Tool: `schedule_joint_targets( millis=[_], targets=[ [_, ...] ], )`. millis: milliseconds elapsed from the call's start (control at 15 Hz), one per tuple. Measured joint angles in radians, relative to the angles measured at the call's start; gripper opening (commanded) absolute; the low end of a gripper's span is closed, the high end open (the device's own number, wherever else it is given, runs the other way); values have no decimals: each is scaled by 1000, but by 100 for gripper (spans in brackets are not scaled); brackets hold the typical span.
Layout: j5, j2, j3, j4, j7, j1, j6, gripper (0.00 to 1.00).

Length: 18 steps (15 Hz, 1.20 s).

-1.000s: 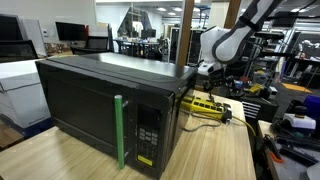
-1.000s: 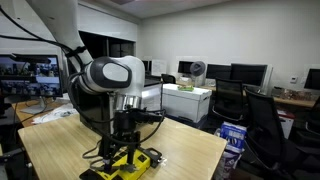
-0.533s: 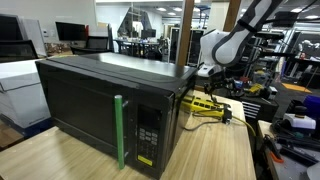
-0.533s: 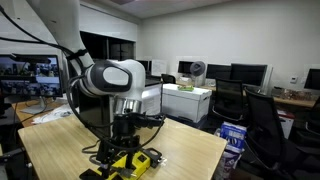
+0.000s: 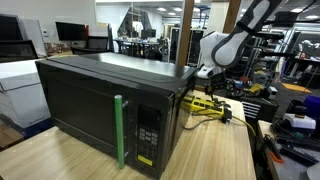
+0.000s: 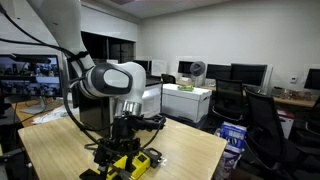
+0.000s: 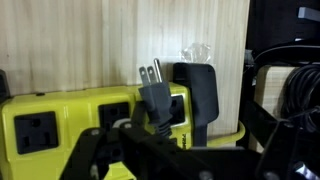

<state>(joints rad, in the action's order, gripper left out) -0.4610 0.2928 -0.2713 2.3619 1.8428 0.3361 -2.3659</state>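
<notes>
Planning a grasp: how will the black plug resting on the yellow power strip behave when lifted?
The black plug looks small and stiff, so probably light. It seems loose on the yellow power strip, prongs bared, so a push may tip it. Its smooth body could slip.

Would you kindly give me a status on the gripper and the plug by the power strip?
Gripper open, hovering over yellow power strip. Black plug unplugged, prongs showing, not held. Black adapter close beside it.

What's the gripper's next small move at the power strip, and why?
Probably ease down to straddle the black plug. The gripper is open and empty above the yellow power strip; the plug lies tilted there, prongs exposed, beside a black adapter.
</notes>
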Motion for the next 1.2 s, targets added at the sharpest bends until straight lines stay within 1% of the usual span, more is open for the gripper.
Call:
schedule_joint_targets(
  millis=[67,133,200,267,400,467,600,667,733,800,867,1133,1200],
  targets=[
    [4,0,0,0,-18,0,0,99],
    [15,0,0,0,-40,0,-1,75],
    [23,0,0,1,-60,0,-1,73],
    [25,0,0,1,-80,0,-2,68],
    [25,0,0,0,-120,0,-13,53],
    [25,1,0,0,-137,0,-17,43],
    [25,4,-3,0,-166,0,-19,28],
    [25,8,-4,3,-179,1,-19,23],
    [25,12,-4,2,-193,1,-31,8],
    [25,17,-3,0,-212,0,-51,56],
    [25,17,-3,0,-214,0,-51,57],
    [25,21,-4,2,-257,1,-60,81],
    [24,21,-5,5,-274,1,-76,88]
  ],
)
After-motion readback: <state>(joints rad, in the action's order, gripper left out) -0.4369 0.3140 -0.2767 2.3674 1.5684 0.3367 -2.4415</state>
